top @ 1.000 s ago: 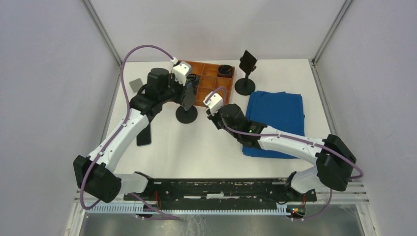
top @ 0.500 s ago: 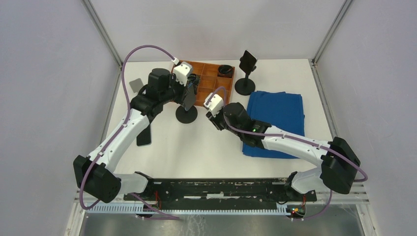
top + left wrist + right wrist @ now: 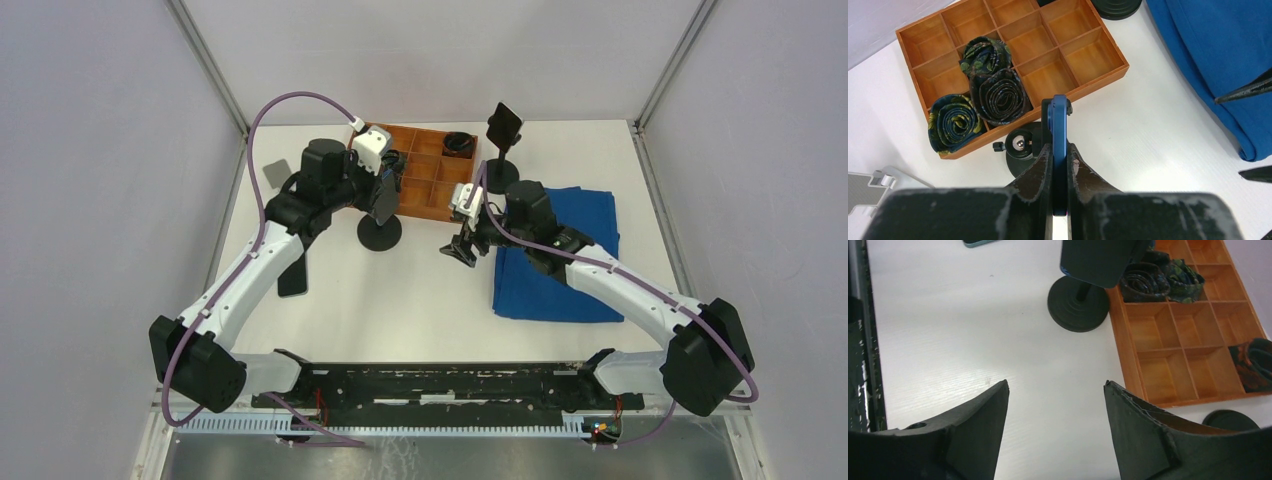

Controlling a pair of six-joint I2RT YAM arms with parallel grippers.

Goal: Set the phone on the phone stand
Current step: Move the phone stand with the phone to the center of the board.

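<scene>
The left arm (image 3: 245, 280) stretches from its base at the near left corner diagonally toward the far middle of the table. Its wrist is bent so that the left gripper (image 3: 384, 198) points to the right. In the left wrist view its fingers (image 3: 1038, 170) stand almost together, pinching the thin edge of the phone (image 3: 1059, 120) between them. The right arm (image 3: 630, 290) reaches from the near right corner up and leftward. The right gripper (image 3: 460, 250) points left and downward, jaws spread wide with nothing between them, well apart from the left gripper
</scene>
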